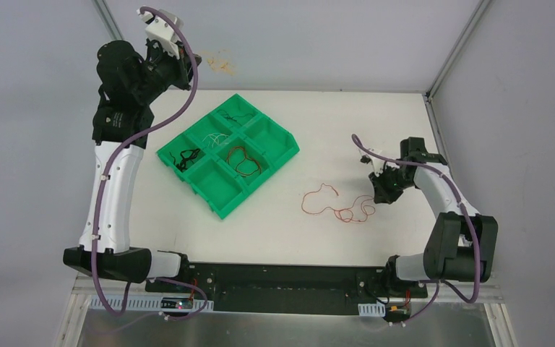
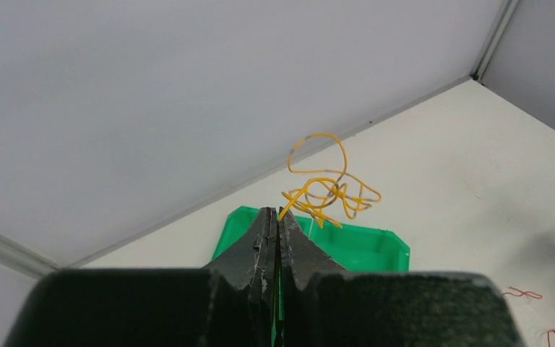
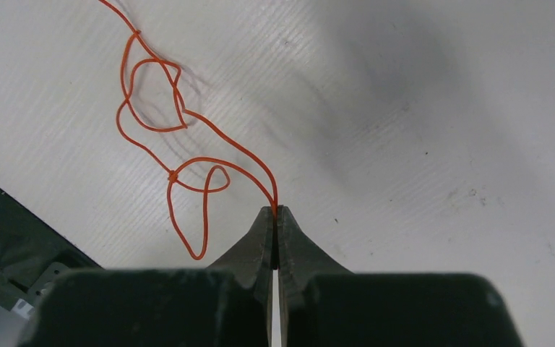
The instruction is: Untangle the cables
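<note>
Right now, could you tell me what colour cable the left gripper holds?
A yellow cable; the left wrist view shows it best.

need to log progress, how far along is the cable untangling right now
Done: black cable, white cable and red cable lie in separate compartments of the green tray. In hand: left fingers hold the yellow cable up in the air; right fingers pinch the orange cable, looped and knotted on the table. Left: binning both.

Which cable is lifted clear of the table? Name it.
The yellow cable, pinched by the left gripper and hanging in the air. The orange cable, pinched by the right gripper, trails on the table; the other cables lie in the green tray.
</note>
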You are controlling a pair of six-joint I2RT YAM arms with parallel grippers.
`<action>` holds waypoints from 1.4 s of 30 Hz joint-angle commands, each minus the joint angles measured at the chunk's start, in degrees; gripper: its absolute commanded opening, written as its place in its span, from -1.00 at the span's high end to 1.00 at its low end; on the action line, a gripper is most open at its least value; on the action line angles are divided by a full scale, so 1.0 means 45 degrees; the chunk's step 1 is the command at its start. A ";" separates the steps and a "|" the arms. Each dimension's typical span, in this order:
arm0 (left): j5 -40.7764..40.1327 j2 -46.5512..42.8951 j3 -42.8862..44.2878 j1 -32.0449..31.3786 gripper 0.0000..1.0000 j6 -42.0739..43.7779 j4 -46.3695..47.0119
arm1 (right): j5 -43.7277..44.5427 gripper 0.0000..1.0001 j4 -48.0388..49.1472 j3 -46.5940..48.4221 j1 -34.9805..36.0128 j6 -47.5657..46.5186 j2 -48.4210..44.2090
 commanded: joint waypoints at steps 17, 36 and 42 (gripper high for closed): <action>-0.0705 -0.2365 -0.5273 0.0707 1.00 -0.1478 -0.0476 | -0.3759 1.00 0.2074 0.8693 0.2366 0.9906 0.0484; -0.0857 -0.3476 -0.7018 0.1944 1.00 -0.2796 -0.0755 | -0.0709 1.00 0.3252 1.4573 0.5071 1.3399 0.4857; -0.0801 -0.3478 -0.7142 0.2072 1.00 -0.2846 -0.0750 | -0.0245 1.00 0.3533 1.5801 0.5162 1.3798 0.5478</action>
